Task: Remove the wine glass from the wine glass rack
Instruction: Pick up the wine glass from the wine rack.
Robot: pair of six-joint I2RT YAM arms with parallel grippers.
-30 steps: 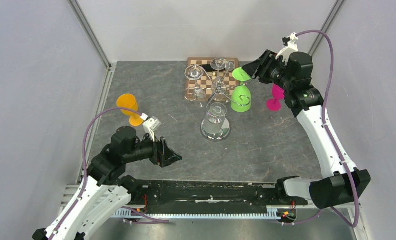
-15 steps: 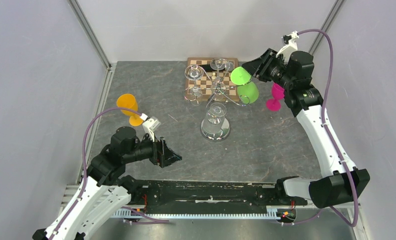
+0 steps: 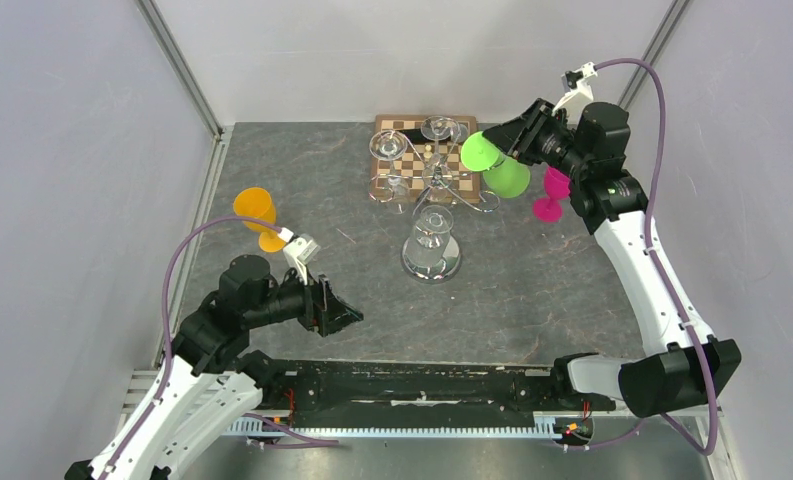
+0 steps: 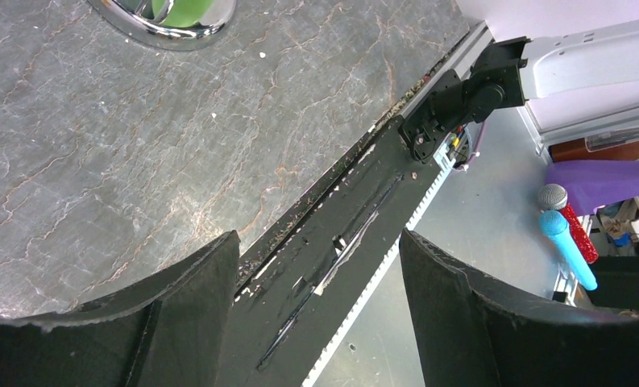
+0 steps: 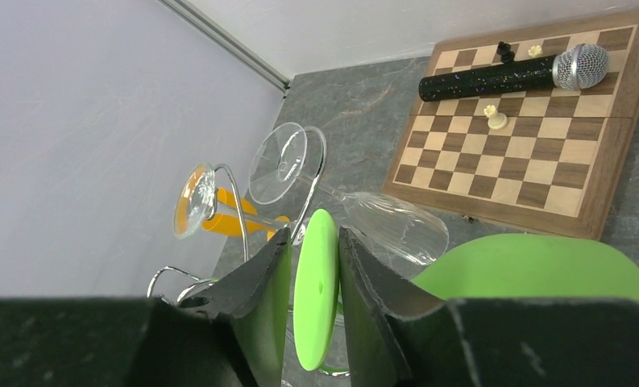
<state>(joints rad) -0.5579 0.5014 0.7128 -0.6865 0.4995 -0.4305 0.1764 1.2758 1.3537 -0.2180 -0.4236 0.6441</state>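
The silver wire wine glass rack (image 3: 433,178) stands mid-table on its round mirrored base (image 3: 431,259). Its base edge shows in the left wrist view (image 4: 167,22). My right gripper (image 3: 494,143) is closing on the round foot of the green wine glass (image 3: 507,177), which is tilted at the rack's right side. The hook arm (image 3: 485,203) below it is bare. In the right wrist view my right gripper (image 5: 314,234) is closing on the green foot (image 5: 316,298), with the bowl (image 5: 533,266) at the right. At least three clear glasses (image 3: 437,128) (image 3: 385,147) hang on the rack. My left gripper (image 3: 347,316) is open and empty near the front edge, as its own view (image 4: 320,298) shows.
A wooden chessboard (image 3: 404,160) lies behind the rack, with a black microphone (image 5: 513,72) and a few chess pieces on it. An orange glass (image 3: 257,215) lies at the left. A pink glass (image 3: 549,196) stands under my right arm. The black base rail (image 4: 340,234) runs along the front.
The green glass hung bowl-down on the rack's right hook. Its bowl has swung up and to the right, and my right gripper is closing on its foot. The left arm has barely moved.
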